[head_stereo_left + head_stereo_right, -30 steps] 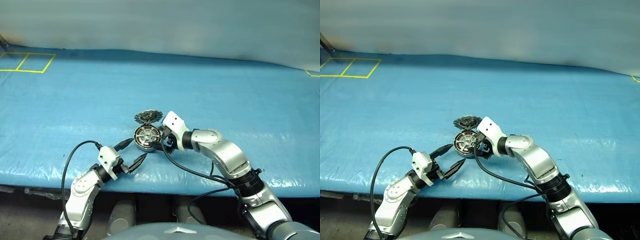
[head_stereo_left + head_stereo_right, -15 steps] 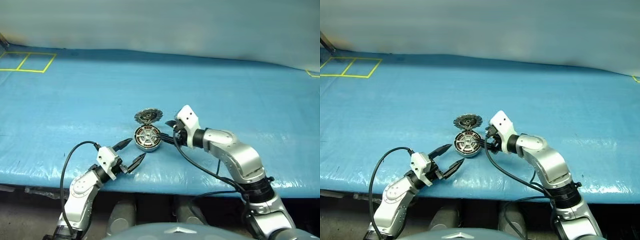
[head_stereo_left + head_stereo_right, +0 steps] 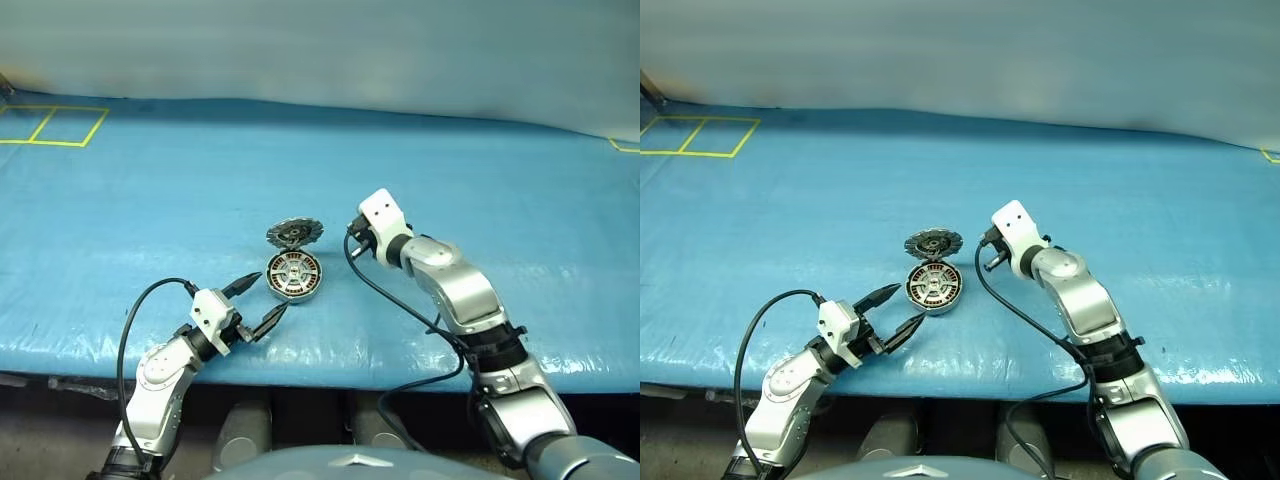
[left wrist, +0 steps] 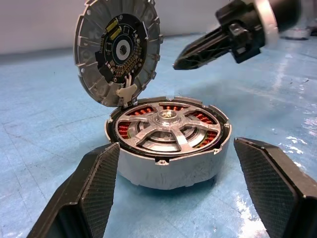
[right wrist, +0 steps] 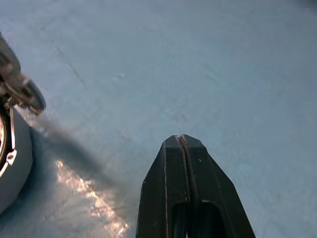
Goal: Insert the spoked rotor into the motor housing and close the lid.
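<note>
On blue sheet, motor housing (image 4: pixel 168 148) faces up, lid (image 4: pixel 118 52) upright; left gripper (image 3: pixel 257 305) spread, right gripper (image 5: pixel 184 148) clenched empty

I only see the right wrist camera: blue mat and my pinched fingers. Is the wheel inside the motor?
Observer: Yes, the rotor sits in the housing.
Operator: Is the lid shut?
Observer: No, the lid stands tilted up at the housing's far edge.
Operator: Where's my other hand?
Observer: The left gripper is open, one finger on each side of the housing, not touching it.
</note>
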